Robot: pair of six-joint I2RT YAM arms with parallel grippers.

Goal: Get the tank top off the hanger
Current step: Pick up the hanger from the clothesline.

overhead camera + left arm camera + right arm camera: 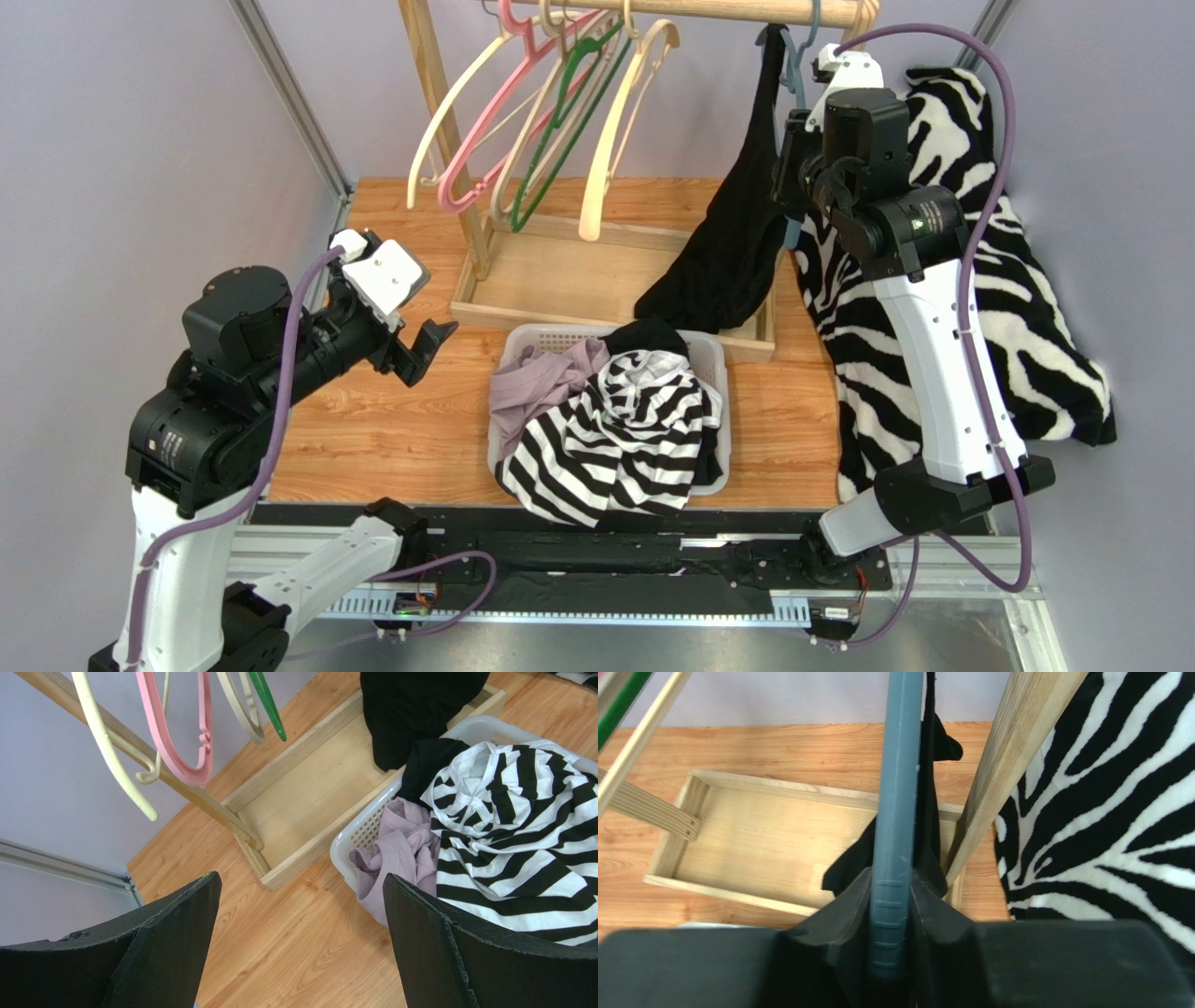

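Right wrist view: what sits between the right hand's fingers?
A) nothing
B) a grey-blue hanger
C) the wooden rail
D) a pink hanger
B: the right hand is clamped on the grey-blue hanger, with the black tank top hanging just behind it.

Top view, counts by kind.
- Arms: two, left arm (211, 420) at 8 o'clock, right arm (933, 350) at 4 o'clock.
- Grippers: two, left gripper (418, 353), right gripper (800, 147).
- Wooden rack (477, 238): one, at 12 o'clock.
- Empty hangers (184, 778): five, overlap leaves count uncertain.
- Grey-blue hanger (896, 777): one.
- Black tank top (737, 238): one.
- White basket (554, 336): one, centre.
- Garments in basket: three, namely striped garment (631, 434), lilac garment (540, 385), black garment (645, 336).
- Zebra-print cloth (1010, 294): one, at 3 o'clock.
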